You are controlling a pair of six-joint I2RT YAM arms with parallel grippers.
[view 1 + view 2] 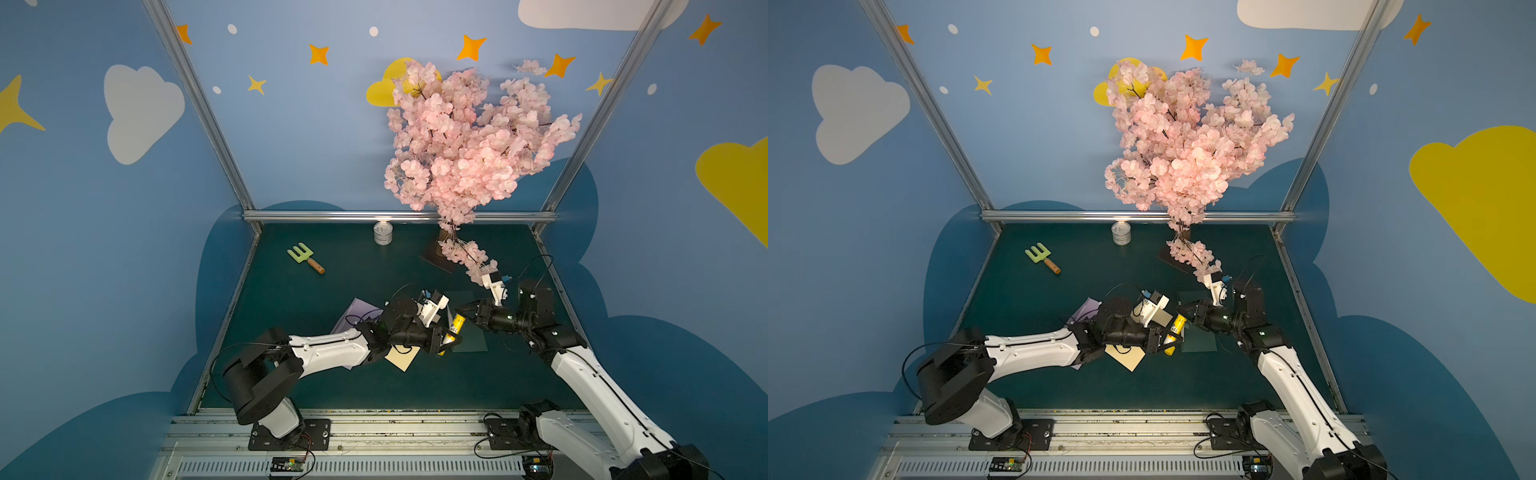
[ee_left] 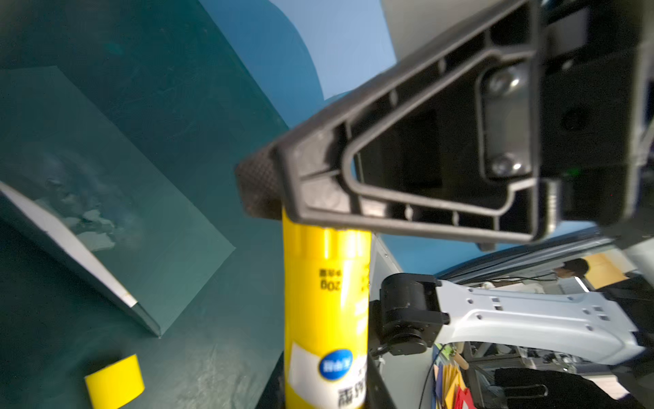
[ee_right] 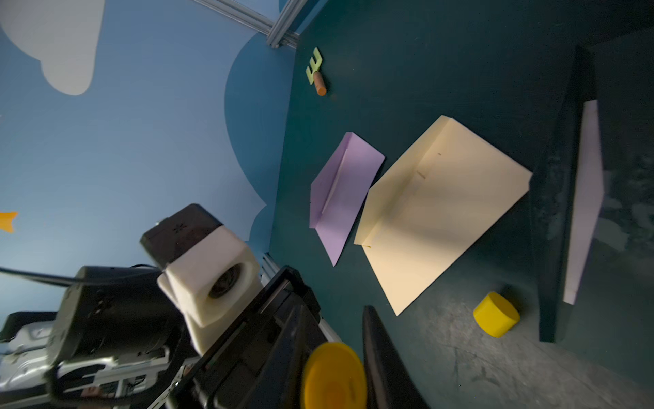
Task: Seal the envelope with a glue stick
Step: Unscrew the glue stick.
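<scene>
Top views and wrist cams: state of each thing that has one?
glue stick: uncapped, held off the table by both tools.
cap: off, lying on the table.
left tool: shut on the glue stick's body.
right tool: shut on the glue stick's end.
dark green envelope: flap open, raised.
purple envelope: flap open, tilted up.
cream envelope: lying flat.
tin can: upright.
toy garden fork: lying flat.

My glue stick (image 2: 325, 301) is glossy, smooth yellow plastic; my right claw (image 1: 464, 313) matt black plastic, its pad (image 2: 260, 187) finely textured; the counter (image 3: 460, 371) dull and scuffed
</scene>
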